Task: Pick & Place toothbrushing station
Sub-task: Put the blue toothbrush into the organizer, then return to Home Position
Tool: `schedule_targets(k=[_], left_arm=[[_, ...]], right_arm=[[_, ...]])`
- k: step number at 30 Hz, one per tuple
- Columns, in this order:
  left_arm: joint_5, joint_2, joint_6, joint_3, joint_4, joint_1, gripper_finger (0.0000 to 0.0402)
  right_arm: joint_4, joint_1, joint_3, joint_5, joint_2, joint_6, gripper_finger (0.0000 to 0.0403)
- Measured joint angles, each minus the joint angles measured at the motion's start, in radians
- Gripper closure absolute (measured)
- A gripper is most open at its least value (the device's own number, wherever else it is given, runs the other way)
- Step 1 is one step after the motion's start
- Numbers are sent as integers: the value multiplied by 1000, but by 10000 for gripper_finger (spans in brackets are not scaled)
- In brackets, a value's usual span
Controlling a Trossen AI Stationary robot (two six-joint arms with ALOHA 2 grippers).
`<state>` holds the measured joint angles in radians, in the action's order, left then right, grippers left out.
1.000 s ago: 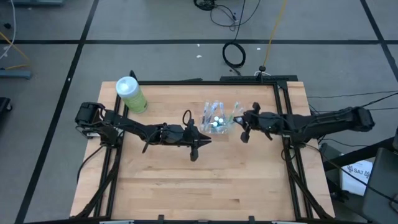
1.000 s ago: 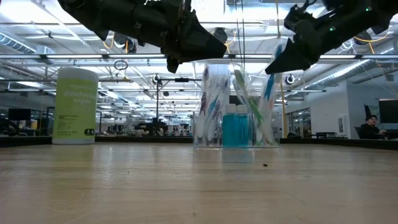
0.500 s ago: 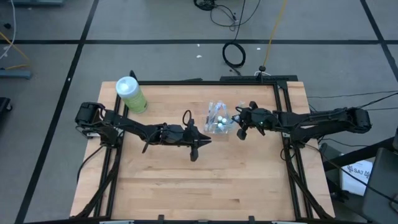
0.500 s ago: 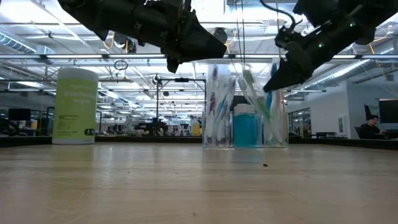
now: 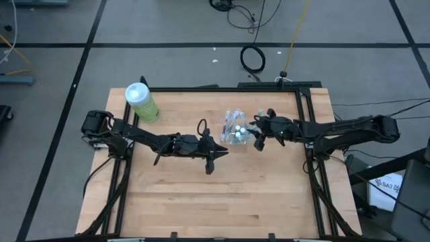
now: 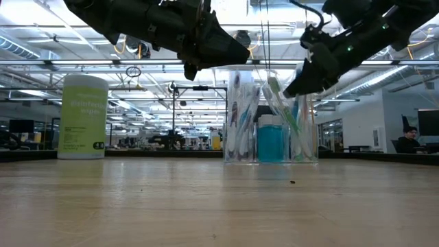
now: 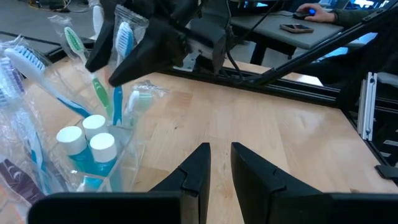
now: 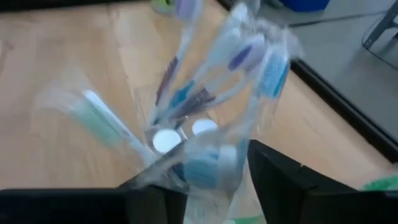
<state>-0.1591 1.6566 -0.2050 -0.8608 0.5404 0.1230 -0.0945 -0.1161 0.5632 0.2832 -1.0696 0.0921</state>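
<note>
A small clear cup (image 5: pixel 235 131) stands on the wood right of the table's middle. It holds several wrapped toothbrushes and white-capped teal tubes (image 7: pixel 93 146). My right gripper (image 5: pixel 255 134) is open at the cup's right side, above its rim (image 6: pixel 291 89). Its fingers stand on either side of a wrapped blue toothbrush (image 7: pixel 122 37) that rests upright in the cup. My left gripper (image 5: pixel 220 149) hovers above the table just left of the cup. Its fingers (image 7: pixel 221 149) are a narrow gap apart with nothing between them. My right gripper reaches in slanting down from the table's right, a finger on each side of the wrapped blue toothbrush's upper part (image 8: pixel 208 158). I cannot tell whether either finger touches the brush or its wrapper. The brush's lower end stands inside the cup.
A large green canister with a white lid (image 5: pixel 141 102) stands at the far left of the table. Black frame rails (image 5: pixel 306 128) run along the table's edges. Bare wood (image 5: pixel 215 202) fills the near half. Cables lie on the floor beyond the far edge.
My right gripper has gone toward the table's left and slightly down, up to the cup, carrying the blue toothbrush in. It has then opened. In the low view the cup stands a little farther toward the right edge than before.
</note>
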Motion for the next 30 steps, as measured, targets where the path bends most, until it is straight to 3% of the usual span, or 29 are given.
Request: schedule_targets(k=[5, 13, 21, 25, 27, 30], left_arm=[[0, 0, 0, 0, -11, 0, 337], [0, -31, 0, 1, -77, 0, 337], [-102, -194, 17, 1, -276, 21, 337], [-135, -285, 71, 1, -368, 37, 365], [-138, -334, 90, 1, -426, 44, 390], [-139, -406, 92, 1, -494, 50, 392]], right_arm=[[-7, 21, 0, 1, 74, 0, 239], [-6, 66, 0, 1, 226, 0, 248], [-6, 136, 0, -1, 281, -3, 252], [-7, 163, 0, -5, 291, -3, 267], [-7, 171, 0, -44, 298, -4, 283], [-21, 176, 0, -144, 318, -7, 318]])
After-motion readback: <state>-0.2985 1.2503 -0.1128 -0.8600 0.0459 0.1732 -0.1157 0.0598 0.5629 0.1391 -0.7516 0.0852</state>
